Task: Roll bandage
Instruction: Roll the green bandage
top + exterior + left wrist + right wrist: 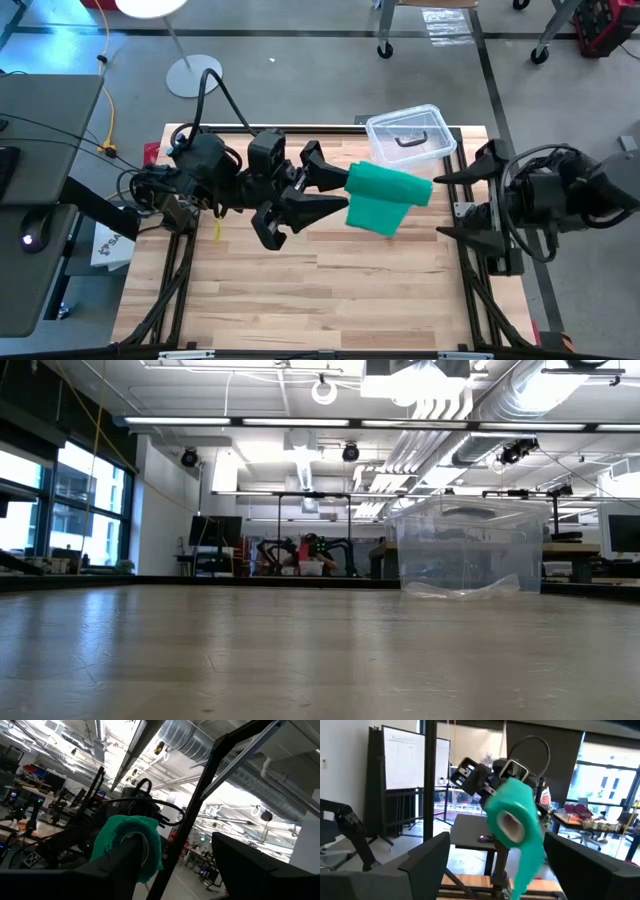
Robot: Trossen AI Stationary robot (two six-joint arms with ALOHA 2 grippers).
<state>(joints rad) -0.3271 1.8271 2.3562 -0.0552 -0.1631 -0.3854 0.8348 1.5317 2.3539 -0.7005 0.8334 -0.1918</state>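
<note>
Although mostly wound into a roll, the bandage (388, 196) has a loose tail hanging, so rolling seems unfinished. It is held above the table (300, 290), one finger of the left gripper (322, 192) threaded through its core. The right gripper (470, 205) waits nearby, released.

Four cameras, one table (300, 290)

I look straight down, level across, and from both wrists; both wrists share the bandage (517, 815).

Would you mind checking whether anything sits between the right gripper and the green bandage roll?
Nothing visible does. The bandage hangs on the left gripper, and the open right gripper faces it across bare table; the clear box sits off to one side.
</note>
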